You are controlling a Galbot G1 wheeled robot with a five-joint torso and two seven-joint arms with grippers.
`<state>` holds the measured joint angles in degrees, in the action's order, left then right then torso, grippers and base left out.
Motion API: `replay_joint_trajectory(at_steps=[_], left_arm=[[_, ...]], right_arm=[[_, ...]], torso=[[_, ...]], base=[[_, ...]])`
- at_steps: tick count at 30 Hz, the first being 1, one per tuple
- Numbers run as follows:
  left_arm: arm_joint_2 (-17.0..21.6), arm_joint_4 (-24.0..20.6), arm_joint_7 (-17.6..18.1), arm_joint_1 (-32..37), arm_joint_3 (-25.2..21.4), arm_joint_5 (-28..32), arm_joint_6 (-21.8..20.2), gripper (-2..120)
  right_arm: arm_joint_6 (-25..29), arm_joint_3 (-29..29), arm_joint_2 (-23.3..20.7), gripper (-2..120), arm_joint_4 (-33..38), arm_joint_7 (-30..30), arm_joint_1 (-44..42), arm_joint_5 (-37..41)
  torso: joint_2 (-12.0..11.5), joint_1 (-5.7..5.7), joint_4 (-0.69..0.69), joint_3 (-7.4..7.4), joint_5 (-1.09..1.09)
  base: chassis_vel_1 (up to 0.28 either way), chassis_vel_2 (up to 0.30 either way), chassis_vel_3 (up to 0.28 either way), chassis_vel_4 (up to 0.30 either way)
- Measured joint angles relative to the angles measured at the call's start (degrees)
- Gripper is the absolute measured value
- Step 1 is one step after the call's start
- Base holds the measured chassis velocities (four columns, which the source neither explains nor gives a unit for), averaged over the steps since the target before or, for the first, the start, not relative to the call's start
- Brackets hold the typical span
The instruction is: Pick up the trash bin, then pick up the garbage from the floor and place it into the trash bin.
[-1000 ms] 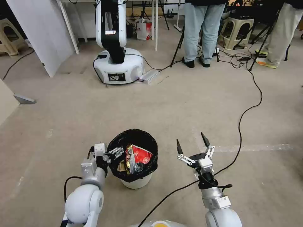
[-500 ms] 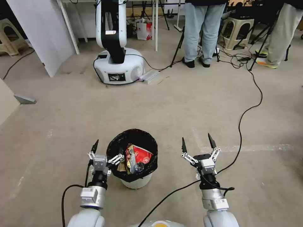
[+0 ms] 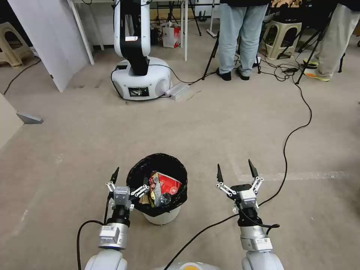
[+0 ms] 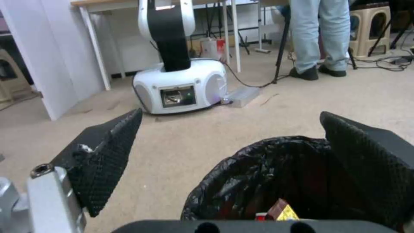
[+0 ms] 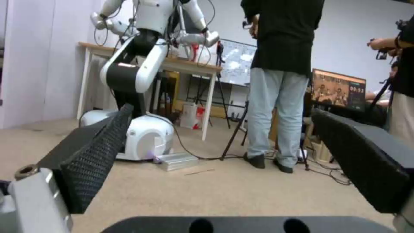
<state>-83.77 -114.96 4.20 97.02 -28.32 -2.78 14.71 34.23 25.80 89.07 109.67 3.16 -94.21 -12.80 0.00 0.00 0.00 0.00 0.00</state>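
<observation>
The trash bin is a small white tub with a black bag folded over its rim, standing on the floor just in front of me. Inside lies garbage: a red wrapper and gold wrappers. My left gripper is open at the bin's left side, one finger outside the rim and the other over the bag's edge. In the left wrist view the left gripper stands wide open with the bag's rim between the fingers. My right gripper hangs open to the right of the bin, holding nothing.
Another robot's white base stands ahead. A black cable snakes across the floor at right, and one runs under my right arm. People, tripod legs and stools line the back. A white panel leans at left.
My left arm has swung straight and its fingers have spread apart at the bin's rim. The right gripper has drawn back slightly to the right. The bin has not moved.
</observation>
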Motion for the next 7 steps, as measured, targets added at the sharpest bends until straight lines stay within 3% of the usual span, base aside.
replay_joint_trajectory(at_steps=[7], left_arm=[[0.0,0.0,0.0,0.0,0.0,0.1,-0.1,100]], right_arm=[[0.0,0.0,0.0,100,0.0,0.0,0.0,0.0]], torso=[[0.0,0.00,0.00,0.00,0.00]], base=[[0.000,0.000,0.000,0.000]])
